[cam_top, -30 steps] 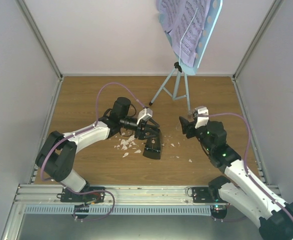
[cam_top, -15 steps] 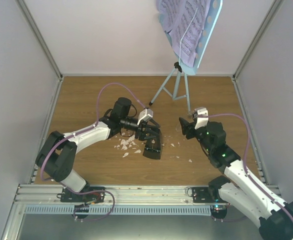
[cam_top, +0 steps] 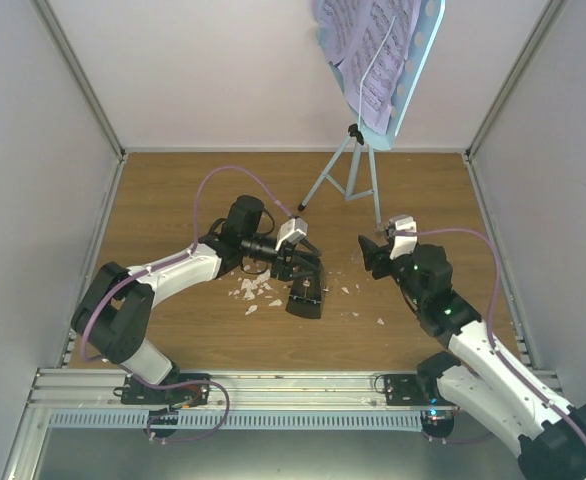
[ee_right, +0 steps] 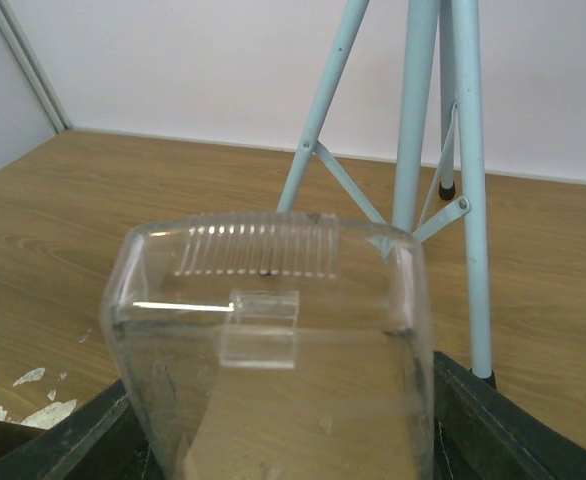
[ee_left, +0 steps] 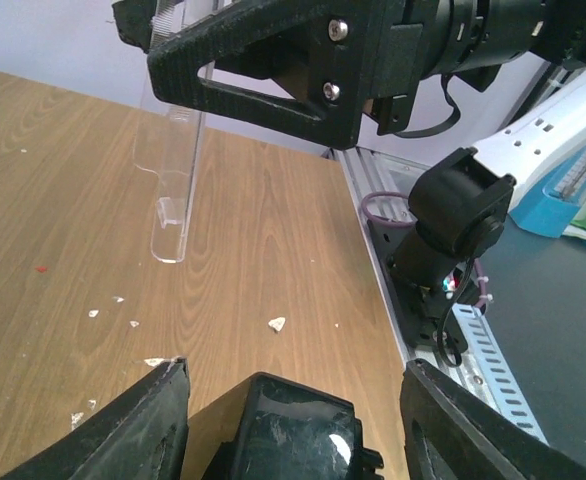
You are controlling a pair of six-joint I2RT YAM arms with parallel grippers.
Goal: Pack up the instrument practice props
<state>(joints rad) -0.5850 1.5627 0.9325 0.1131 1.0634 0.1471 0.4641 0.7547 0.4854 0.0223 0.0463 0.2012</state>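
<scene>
Metronome (ee_left: 273,432) sat cropped between the spread fingers of the left claw (ee_left: 293,385), apparently untouched. The right claw (ee_right: 293,425) clamped its clear cover (ee_right: 273,300).

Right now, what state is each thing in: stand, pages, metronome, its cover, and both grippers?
music stand: upright, legs spread.
sheet-music pages: resting on the stand's desk.
metronome: on the table, uncovered.
clear cover: off the metronome, clamped in the right gripper.
left gripper: open, straddling the metronome.
right gripper: shut on the cover.
</scene>
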